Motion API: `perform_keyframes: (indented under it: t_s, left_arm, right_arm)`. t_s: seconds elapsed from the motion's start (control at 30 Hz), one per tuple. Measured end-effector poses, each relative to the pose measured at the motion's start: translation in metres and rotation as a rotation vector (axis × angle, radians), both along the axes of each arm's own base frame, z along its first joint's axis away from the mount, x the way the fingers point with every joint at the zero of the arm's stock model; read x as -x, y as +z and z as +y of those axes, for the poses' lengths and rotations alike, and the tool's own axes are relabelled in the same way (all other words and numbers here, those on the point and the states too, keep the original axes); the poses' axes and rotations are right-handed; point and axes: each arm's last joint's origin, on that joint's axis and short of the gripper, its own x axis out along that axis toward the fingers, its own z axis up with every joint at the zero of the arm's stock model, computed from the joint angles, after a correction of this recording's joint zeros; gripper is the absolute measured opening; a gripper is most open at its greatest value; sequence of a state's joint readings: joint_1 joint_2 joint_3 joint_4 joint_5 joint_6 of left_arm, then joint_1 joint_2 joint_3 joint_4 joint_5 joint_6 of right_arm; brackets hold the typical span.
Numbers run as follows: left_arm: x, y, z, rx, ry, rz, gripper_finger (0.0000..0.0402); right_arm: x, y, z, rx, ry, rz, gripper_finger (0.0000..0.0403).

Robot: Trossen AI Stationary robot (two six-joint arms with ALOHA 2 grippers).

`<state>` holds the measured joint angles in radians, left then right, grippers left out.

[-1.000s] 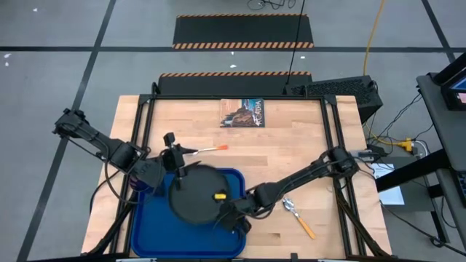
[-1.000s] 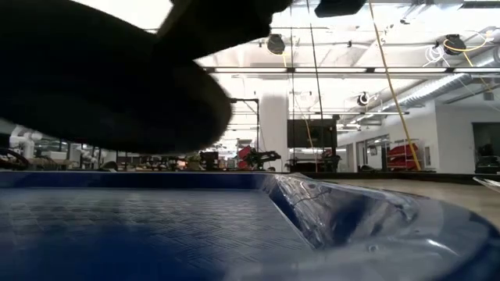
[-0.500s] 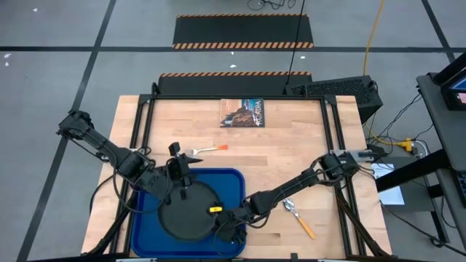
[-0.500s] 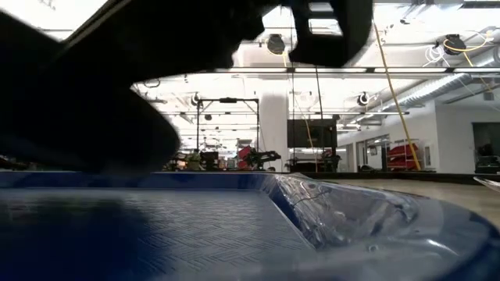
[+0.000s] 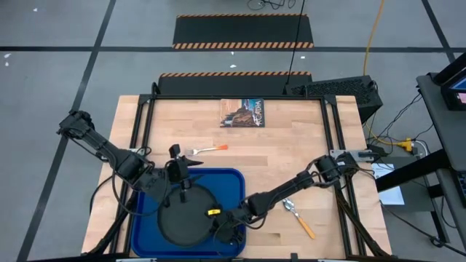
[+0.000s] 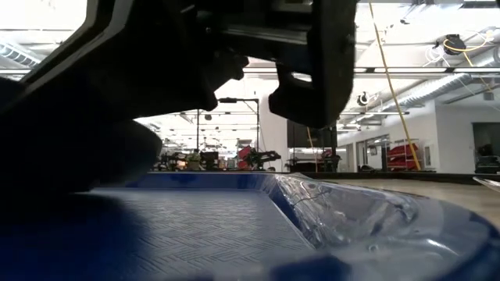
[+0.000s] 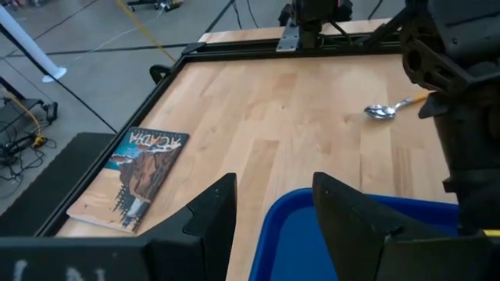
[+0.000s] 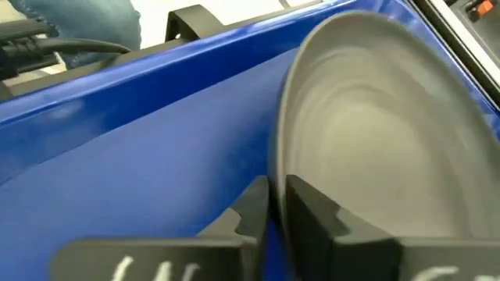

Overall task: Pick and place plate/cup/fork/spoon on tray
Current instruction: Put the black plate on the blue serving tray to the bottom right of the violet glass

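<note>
The black plate lies inside the blue tray; in the low view the plate is a dark mass low over the tray floor. My right gripper is starting to open on the plate's rim. My left gripper is open and empty over the tray's far rim, its fingers apart. The fork lies on the table beyond the tray. The spoon lies on the table right of the tray and also shows in the left wrist view. The cup is out of view. My right gripper has the plate's raised rim between its two fingers, one over the plate's inner face and one outside it. It comes low from the table's right, at the plate's near-right edge. The plate sits down in the tray.
A book lies at the table's far edge and shows in the left wrist view. Bare wood lies between tray, fork and spoon. The right arm stretches low across the table toward the tray.
My right gripper has carried the plate toward the table's near-left and down into the tray, and is starting to open on its rim. The plate has gone from over the tray's far part to low in its middle. My left gripper has moved a little toward the near edge.
</note>
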<state>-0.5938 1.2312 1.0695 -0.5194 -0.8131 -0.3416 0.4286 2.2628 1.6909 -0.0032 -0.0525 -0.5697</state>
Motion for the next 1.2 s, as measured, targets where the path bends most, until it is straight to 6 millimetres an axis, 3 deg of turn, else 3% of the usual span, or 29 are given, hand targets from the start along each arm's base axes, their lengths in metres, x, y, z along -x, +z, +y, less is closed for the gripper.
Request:
perform_keyframes:
  t_s: [0.5,0.7,0.83,0.97,1.2]
  left_arm:
    - [0.000,0.000,0.000,-0.005,-0.004,0.003,0.0172]
    - [0.001,0.000,-0.002,-0.005,-0.011,0.004,0.0172]
    - [0.001,0.000,-0.002,-0.005,-0.014,0.004,0.0172]
    - [0.001,0.000,-0.002,-0.005,-0.014,0.003,0.0172]
    - [0.001,0.000,-0.002,0.007,-0.008,-0.002,0.0172]
  right_arm:
    - [-0.006,0.005,-0.010,-0.059,-0.062,-0.012,0.0106]
    - [0.008,0.037,-0.016,-0.142,-0.160,0.095,0.0109]
    - [0.019,0.045,-0.021,-0.140,-0.265,0.201,0.0103]
    - [0.023,0.043,-0.025,-0.104,-0.359,0.242,0.0091]
    - [0.021,0.017,-0.032,-0.129,-0.394,0.153,0.0061]
